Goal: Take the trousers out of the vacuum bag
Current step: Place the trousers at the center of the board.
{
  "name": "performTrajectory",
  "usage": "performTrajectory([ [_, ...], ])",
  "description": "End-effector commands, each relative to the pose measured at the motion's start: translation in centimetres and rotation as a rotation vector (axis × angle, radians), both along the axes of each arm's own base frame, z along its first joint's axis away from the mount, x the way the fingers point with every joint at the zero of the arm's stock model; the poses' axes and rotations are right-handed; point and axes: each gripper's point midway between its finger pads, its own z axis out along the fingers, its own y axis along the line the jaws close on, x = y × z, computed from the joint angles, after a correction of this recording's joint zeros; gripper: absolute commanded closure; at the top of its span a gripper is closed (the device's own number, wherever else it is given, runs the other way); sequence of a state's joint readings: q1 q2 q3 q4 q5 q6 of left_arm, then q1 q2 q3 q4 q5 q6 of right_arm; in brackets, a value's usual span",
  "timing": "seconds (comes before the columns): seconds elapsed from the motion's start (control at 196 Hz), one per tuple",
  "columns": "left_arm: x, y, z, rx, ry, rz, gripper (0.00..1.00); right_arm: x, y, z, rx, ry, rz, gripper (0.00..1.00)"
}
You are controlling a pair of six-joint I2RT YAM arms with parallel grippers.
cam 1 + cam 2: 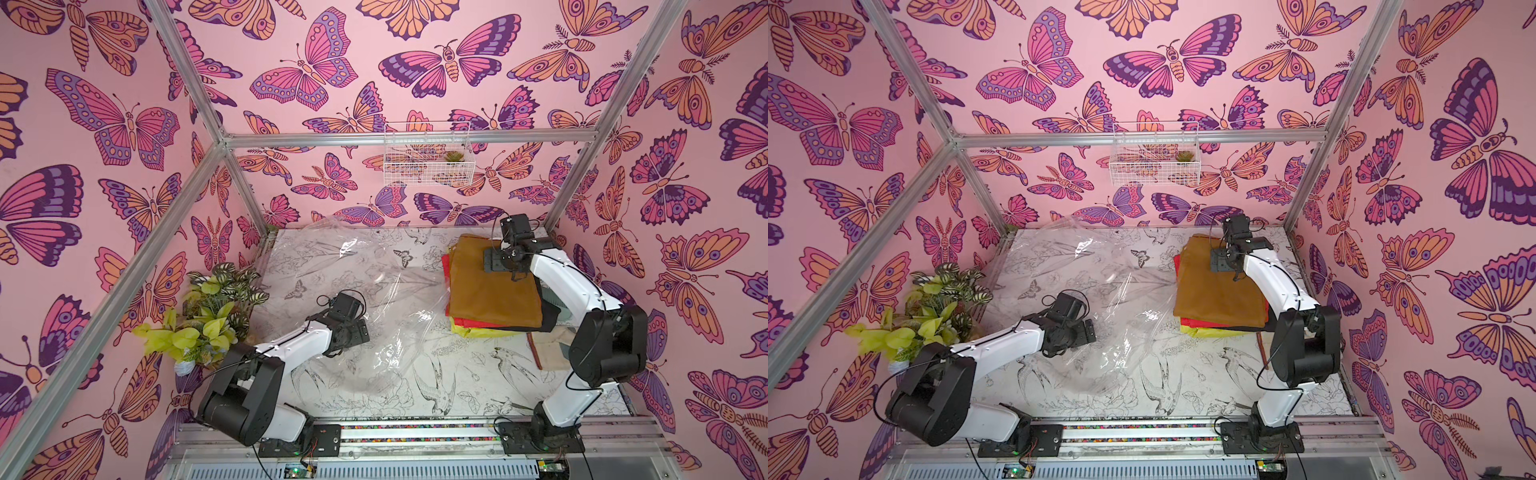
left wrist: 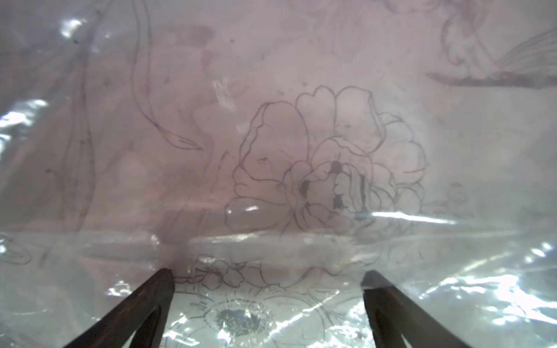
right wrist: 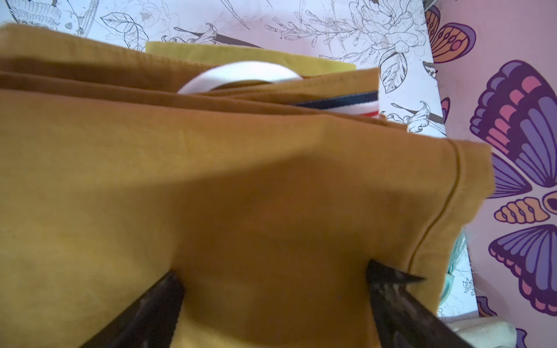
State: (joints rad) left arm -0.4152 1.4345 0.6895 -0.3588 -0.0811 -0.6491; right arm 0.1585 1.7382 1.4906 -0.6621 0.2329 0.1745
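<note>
The vacuum bag (image 1: 365,291) (image 1: 1100,286) lies crumpled and transparent across the middle and left of the table. The table's flower print shows through it. To its right, outside the plastic, the trousers are stacked: mustard brown (image 1: 490,295) (image 1: 1217,291) on top, then red (image 1: 469,322), yellow (image 1: 473,332) and black (image 1: 548,318) edges below. My left gripper (image 2: 268,272) (image 1: 365,332) hangs open just over the bag's film, holding nothing. My right gripper (image 3: 272,268) (image 1: 494,264) is open just above the mustard trousers (image 3: 211,195), with its fingers spread over the cloth.
A leafy potted plant (image 1: 208,316) stands at the table's left edge. A white wire basket (image 1: 428,153) hangs on the back wall. Pale cloth (image 1: 548,347) lies by the right arm's base. Aluminium frame posts and butterfly-print walls close in the table.
</note>
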Motion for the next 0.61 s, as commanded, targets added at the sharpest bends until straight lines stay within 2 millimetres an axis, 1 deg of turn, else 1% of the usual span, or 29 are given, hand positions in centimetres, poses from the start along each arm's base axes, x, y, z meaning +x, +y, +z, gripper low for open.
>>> performTrajectory([
  [0.0,1.7,-1.4,2.8,-0.048,-0.090,-0.081,0.00,2.6,-0.3,-1.2,0.005,-0.040,-0.008,0.01],
  [0.112,2.1,-2.2,5.4,-0.090,-0.167,-0.136,0.00,2.8,0.2,0.5,0.030,-0.078,0.009,0.01],
  [0.163,2.1,-2.6,6.3,-0.106,-0.196,-0.168,0.00,2.7,0.4,1.6,0.042,-0.102,0.021,0.01],
  [0.173,2.1,-2.7,7.2,-0.118,-0.226,-0.176,0.00,2.7,0.4,1.9,0.044,-0.107,0.024,0.01],
  [0.362,1.4,-3.2,11.9,-0.167,-0.377,-0.251,0.00,1.2,1.5,6.2,0.105,-0.191,0.073,0.01],
  [0.433,1.0,-3.2,13.3,-0.178,-0.425,-0.270,0.00,0.2,1.7,8.0,0.124,-0.224,0.083,0.01],
  [0.459,0.8,-3.3,13.7,-0.181,-0.439,-0.280,0.00,-0.1,1.8,7.9,0.126,-0.222,0.086,0.01],
  [0.469,0.8,-3.3,13.8,-0.182,-0.445,-0.283,0.00,-0.5,1.9,8.8,0.131,-0.245,0.090,0.01],
  [0.479,0.7,-3.3,13.9,-0.182,-0.450,-0.286,0.00,-0.8,1.8,9.4,0.135,-0.258,0.091,0.01],
  [0.535,0.4,-3.1,14.6,-0.185,-0.478,-0.290,0.00,-2.1,2.0,10.5,0.156,-0.284,0.097,0.01],
  [0.597,0.0,-3.0,15.1,-0.192,-0.500,-0.293,0.00,-3.7,2.0,11.1,0.169,-0.302,0.097,0.01],
  [0.602,0.0,-3.0,15.1,-0.192,-0.501,-0.293,0.00,-3.8,2.0,11.4,0.171,-0.310,0.097,0.01],
])
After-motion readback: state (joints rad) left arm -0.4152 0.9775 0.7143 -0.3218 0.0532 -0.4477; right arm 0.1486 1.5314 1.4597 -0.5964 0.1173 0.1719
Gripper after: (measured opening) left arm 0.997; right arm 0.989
